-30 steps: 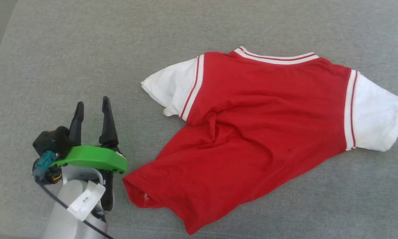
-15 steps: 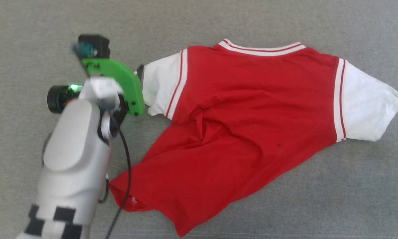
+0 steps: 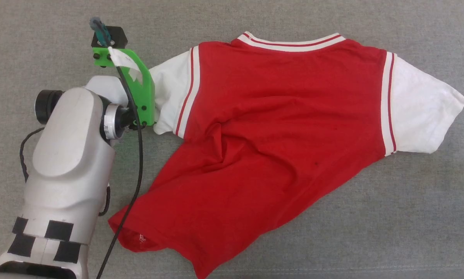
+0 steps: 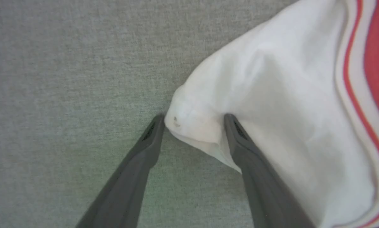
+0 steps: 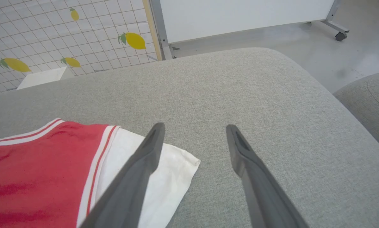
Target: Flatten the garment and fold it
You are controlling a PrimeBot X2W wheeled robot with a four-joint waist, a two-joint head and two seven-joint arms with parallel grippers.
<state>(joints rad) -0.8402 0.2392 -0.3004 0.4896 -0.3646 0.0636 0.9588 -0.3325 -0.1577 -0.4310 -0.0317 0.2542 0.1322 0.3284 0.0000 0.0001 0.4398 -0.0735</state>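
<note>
Grey sofa upholstery [image 3: 332, 232] carries the garment [image 3: 278, 128], rumpled across the middle and left, collar at the far side, hem bunched toward the near left. We judge the risk to be a shallow bite. Our left jaws stand open with only the folded tip of the left sleeve [image 4: 271, 95] between them, so closing may catch one layer, or slip off and drag the creases worse. Our left forearm [image 3: 69, 155] reaches in from the near left, wrist turned right toward that sleeve. Our right jaws stand open too, empty, over the cushion beside the right sleeve [image 5: 177, 167].
</note>
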